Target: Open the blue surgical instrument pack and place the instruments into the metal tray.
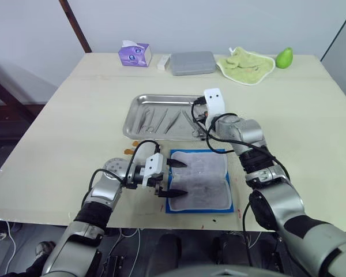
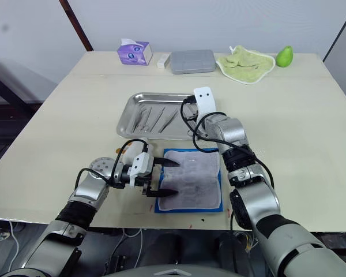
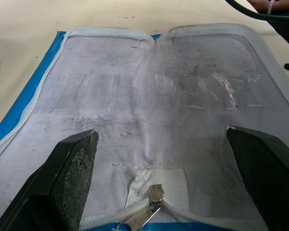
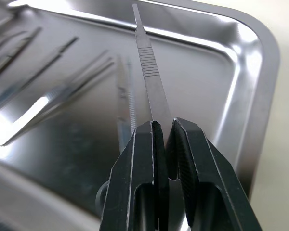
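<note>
- The blue pack (image 1: 199,180) lies flat and wide open on the table (image 1: 57,133), near the front edge. Its grey-white inside faces up, with a thin blue border around it.
- The left gripper (image 1: 176,179) sits over the left side of the open pack. Its two black fingers (image 3: 62,185) are spread far apart and hold nothing. The pack's zipper pull (image 3: 155,194) lies between them, at the pack's left edge.
- The metal tray (image 1: 135,109) sits just behind the pack, near but not touching it.
- The right gripper (image 4: 164,126) is over the right end of the tray. Its fingers are pinched tight on one thin metal tool (image 4: 149,72) (a long, flat handle with small ridges), which points out over the tray.
- A few more thin tools (image 1: 158,120) already lie in the tray.
- At the back of the table are a purple tissue box (image 1: 135,55), a grey box (image 1: 193,63), a green cloth (image 1: 246,64) and a green pear (image 1: 284,57).
</note>
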Action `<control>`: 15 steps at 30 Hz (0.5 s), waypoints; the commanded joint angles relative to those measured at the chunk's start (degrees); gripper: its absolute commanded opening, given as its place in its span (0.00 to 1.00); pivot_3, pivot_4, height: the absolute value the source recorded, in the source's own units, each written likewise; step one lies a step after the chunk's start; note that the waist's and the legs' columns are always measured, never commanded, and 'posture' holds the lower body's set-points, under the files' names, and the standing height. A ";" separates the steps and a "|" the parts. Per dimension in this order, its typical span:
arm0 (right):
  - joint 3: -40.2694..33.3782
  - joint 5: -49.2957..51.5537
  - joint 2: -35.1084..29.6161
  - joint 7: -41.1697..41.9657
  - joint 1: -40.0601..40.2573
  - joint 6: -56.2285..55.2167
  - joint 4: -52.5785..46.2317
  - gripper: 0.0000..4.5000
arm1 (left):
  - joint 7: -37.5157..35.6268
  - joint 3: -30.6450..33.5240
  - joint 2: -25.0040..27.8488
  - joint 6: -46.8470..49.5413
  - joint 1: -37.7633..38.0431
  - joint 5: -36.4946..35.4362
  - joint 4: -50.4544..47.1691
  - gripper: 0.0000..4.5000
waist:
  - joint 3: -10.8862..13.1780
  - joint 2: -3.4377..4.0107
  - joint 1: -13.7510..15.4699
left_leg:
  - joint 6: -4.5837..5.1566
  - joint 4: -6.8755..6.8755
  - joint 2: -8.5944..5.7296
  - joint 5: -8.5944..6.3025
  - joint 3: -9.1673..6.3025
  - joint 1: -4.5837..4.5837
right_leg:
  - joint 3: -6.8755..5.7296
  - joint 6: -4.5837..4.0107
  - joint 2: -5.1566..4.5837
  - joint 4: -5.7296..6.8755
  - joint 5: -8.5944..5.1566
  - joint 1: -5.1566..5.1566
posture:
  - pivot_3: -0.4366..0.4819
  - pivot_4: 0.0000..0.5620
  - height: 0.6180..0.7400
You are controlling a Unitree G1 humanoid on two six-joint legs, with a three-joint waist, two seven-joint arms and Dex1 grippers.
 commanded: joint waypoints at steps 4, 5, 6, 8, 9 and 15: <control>-1.16 -1.16 1.15 0.18 -2.32 -4.11 2.34 0.01 | 1.99 -2.75 0.01 1.50 2.38 4.26 3.50 1.00 | 0.01 0.02 -0.03 | 0.00 0.00 0.00 0.00 0.00 0.00 | 0.01 0.00 0.00 0.00 0.00 0.00 | 0.48 0.27 1.00; -1.08 -1.34 1.24 0.27 -2.14 -4.27 2.57 0.01 | 2.06 -2.73 -0.02 1.48 2.39 4.27 3.52 1.00 | 0.01 0.02 -0.02 | 0.00 0.00 0.00 0.00 -0.01 0.00 | 0.01 0.00 0.00 0.00 0.00 0.00 | 0.48 0.27 1.00; -0.94 -1.59 1.26 0.31 -1.87 -4.37 2.66 0.01 | 2.08 -2.72 -0.04 1.40 2.42 4.28 3.56 1.00 | 0.01 0.02 -0.02 | 0.00 0.00 0.00 0.00 -0.01 0.00 | 0.00 0.00 0.00 0.00 0.00 0.00 | 0.48 0.27 1.00; -0.81 -1.94 1.32 0.46 -1.51 -4.41 2.67 0.01 | 2.11 -2.71 -0.05 1.34 2.46 4.30 3.59 1.00 | 0.01 0.02 -0.02 | 0.00 0.00 0.00 0.00 0.00 0.00 | 0.01 0.00 0.00 0.00 0.00 0.00 | 0.48 0.27 1.00; -0.81 -2.12 1.38 0.51 -1.42 -4.52 2.76 0.01 | 2.12 -2.71 -0.05 1.34 2.48 4.30 3.59 1.00 | 0.02 0.03 -0.02 | 0.00 0.00 0.00 0.00 0.00 0.00 | 0.01 0.00 0.00 0.00 0.00 0.00 | 0.48 0.27 1.00; -1.10 -2.98 1.45 0.96 -1.48 -5.14 3.74 0.01 | 2.15 -2.75 -0.20 1.24 2.13 4.36 3.94 1.00 | 0.02 0.03 -0.02 | 0.00 0.00 0.00 0.00 0.00 0.00 | 0.01 0.00 0.00 0.00 0.00 0.00 | 0.48 0.27 1.00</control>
